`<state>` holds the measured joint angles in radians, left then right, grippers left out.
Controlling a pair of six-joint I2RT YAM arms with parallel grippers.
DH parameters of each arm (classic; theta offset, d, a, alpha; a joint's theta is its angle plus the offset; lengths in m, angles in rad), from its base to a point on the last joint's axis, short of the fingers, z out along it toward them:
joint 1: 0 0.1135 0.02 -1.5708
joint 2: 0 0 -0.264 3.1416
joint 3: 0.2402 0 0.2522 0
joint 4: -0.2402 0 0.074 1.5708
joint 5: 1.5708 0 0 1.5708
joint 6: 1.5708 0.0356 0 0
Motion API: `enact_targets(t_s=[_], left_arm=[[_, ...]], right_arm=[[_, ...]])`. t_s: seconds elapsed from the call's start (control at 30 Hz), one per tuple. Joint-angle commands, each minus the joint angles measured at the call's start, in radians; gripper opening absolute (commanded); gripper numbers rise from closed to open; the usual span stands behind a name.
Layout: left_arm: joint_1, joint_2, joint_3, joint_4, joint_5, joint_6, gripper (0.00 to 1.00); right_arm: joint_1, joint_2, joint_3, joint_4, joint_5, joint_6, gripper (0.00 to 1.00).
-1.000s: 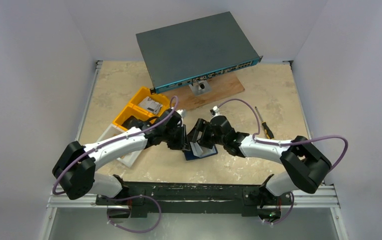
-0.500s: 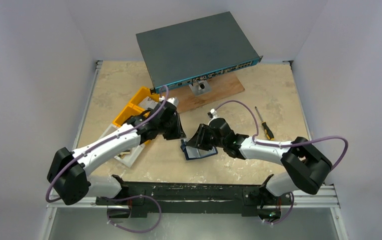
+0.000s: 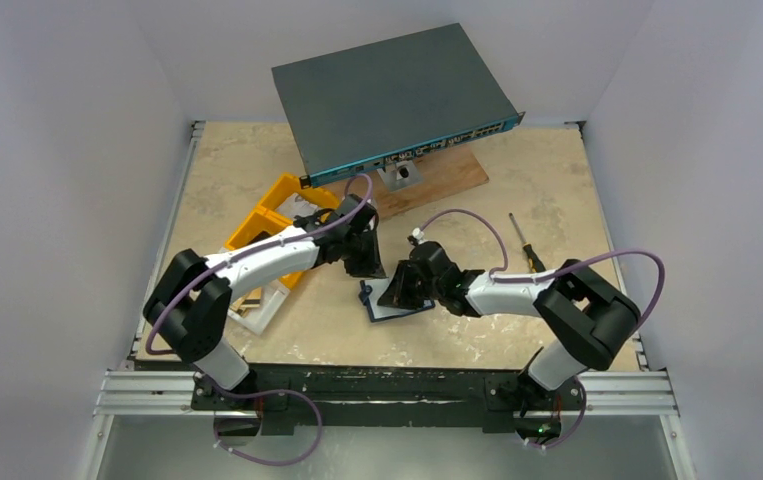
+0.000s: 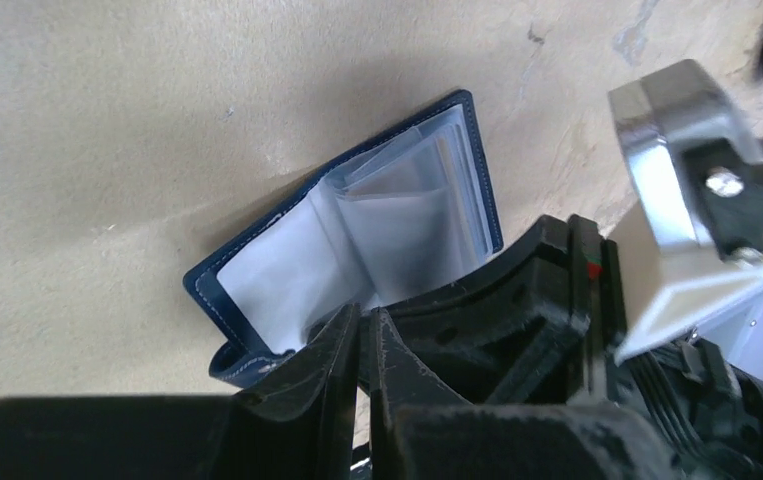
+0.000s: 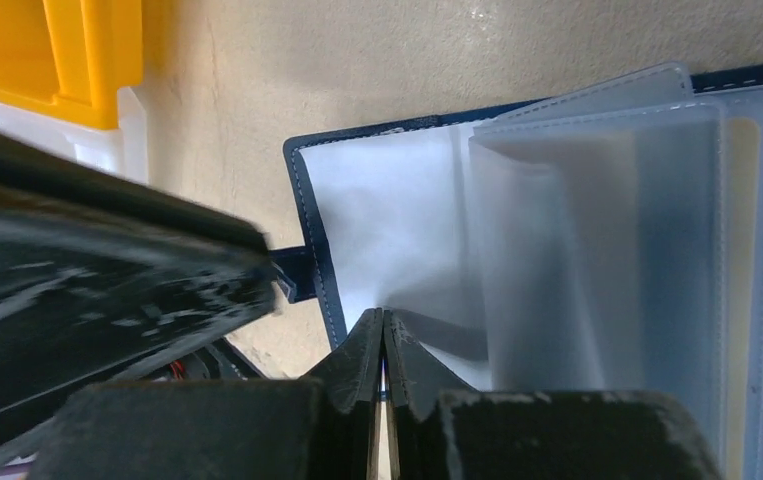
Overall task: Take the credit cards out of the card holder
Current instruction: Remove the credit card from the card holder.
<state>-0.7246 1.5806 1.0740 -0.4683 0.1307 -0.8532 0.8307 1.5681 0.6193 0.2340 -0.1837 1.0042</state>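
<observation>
Right wrist: open card holder [image 5: 387, 210] on table [image 5: 357, 60]

The right gripper [image 5: 384, 330] presses low over the open card holder [image 4: 337, 240] and the left gripper [image 4: 364, 335] hangs just behind it, so the two arms crowd any path from above. The yellow bins [image 3: 275, 212] and a white tray [image 3: 260, 310] block the left. The network switch [image 3: 392, 95] on its wooden board [image 3: 442, 178] walls the back. Bare table [image 3: 477, 335] lies near right, with a screwdriver [image 3: 529, 248] beyond.
</observation>
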Motion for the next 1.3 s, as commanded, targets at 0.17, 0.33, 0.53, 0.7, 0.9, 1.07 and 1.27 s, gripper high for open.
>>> enact_targets(t_s=[0.17,0.33,0.53,0.7,0.9,1.07,1.27], left_arm=[[0.01,0.103,0.027,0.002,0.015,0.004,0.01],[0.01,0.136,-0.006,-0.001,0.0,0.003,0.0],[0.011,0.156,-0.027,-0.002,-0.011,0.014,0.0],[0.011,0.172,-0.037,0.004,-0.014,0.019,0.0],[0.01,0.179,-0.04,0.017,-0.006,0.02,0.0],[0.011,0.187,-0.04,0.025,0.0,0.023,0.0],[0.011,0.2,-0.04,0.045,0.021,0.029,0.0]], right_arm=[[0.008,-0.185,0.043,-0.131,0.052,-0.114,0.28],[-0.028,-0.33,0.035,-0.323,0.178,-0.143,0.41],[-0.089,-0.316,-0.005,-0.359,0.182,-0.17,0.34],[-0.088,-0.266,-0.004,-0.342,0.198,-0.179,0.23],[-0.088,-0.216,-0.005,-0.34,0.225,-0.196,0.19],[-0.084,-0.18,-0.01,-0.308,0.223,-0.202,0.17],[-0.033,-0.15,0.006,-0.268,0.191,-0.186,0.18]])
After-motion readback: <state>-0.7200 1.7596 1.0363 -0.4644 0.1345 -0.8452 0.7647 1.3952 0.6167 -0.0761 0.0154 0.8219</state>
